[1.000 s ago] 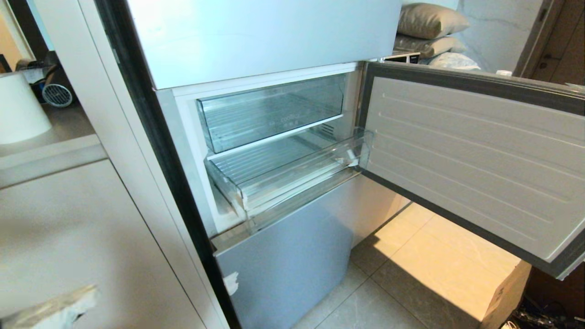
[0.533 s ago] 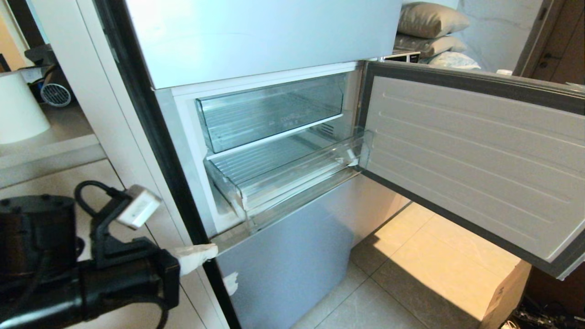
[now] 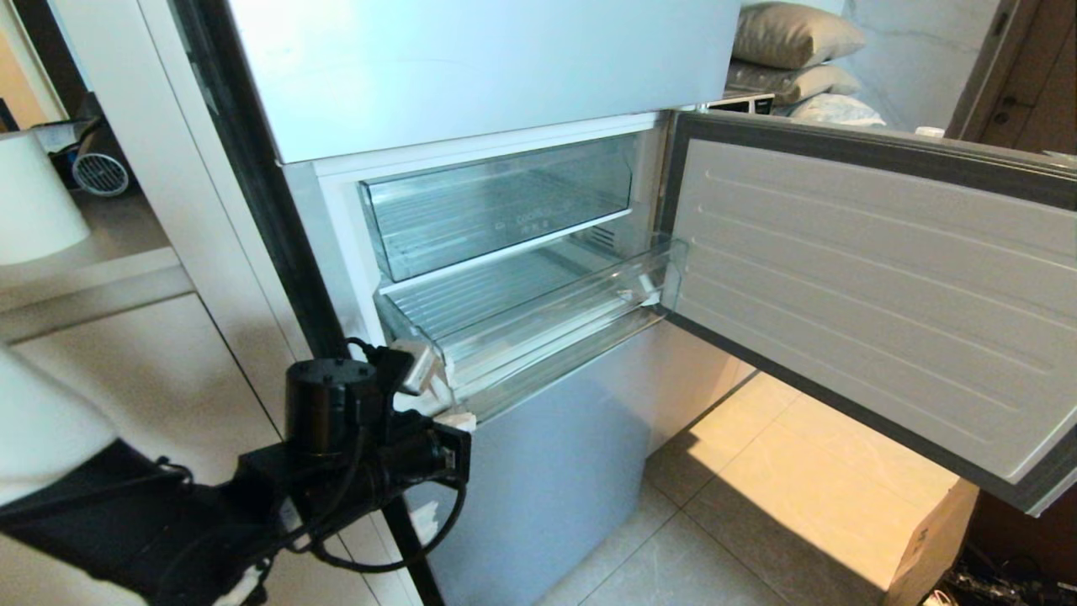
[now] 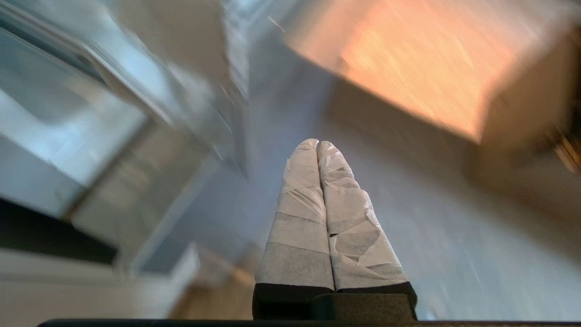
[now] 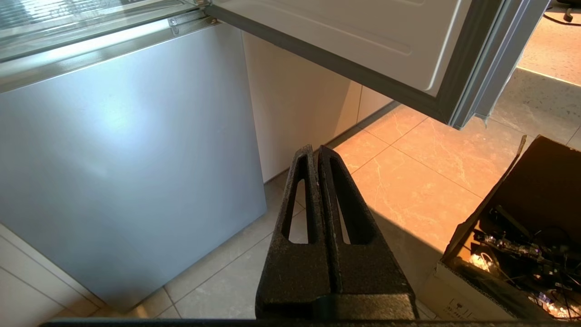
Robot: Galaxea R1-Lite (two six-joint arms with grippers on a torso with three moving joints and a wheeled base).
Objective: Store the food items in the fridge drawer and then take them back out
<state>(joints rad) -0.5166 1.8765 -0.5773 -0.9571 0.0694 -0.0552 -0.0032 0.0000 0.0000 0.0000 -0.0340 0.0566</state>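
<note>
Fridge (image 3: 505, 76) with its middle door (image 3: 875, 295) swung wide stood before the robot, two clear drawers showing inside. The lower, deeper drawer (image 3: 538, 316), ribbed on its floor, was pulled partly out and held nothing. No food items were visible anywhere, neither in the drawer nor in either gripper, so whether storing had yet to begin or the items were already back out could not be told. The left gripper (image 4: 317, 147), its white-wrapped fingers (image 4: 299, 213) pressed together and holding nothing, sat just beside the near left corner of that drawer's front lip; whether it touched the lip could not be told. The right gripper (image 5: 316, 152) was also shut and empty, hanging low before the fridge's grey bottom panel (image 5: 127, 150) above the tiled floor (image 5: 408, 181), near an open cardboard box (image 5: 513, 236).
</note>
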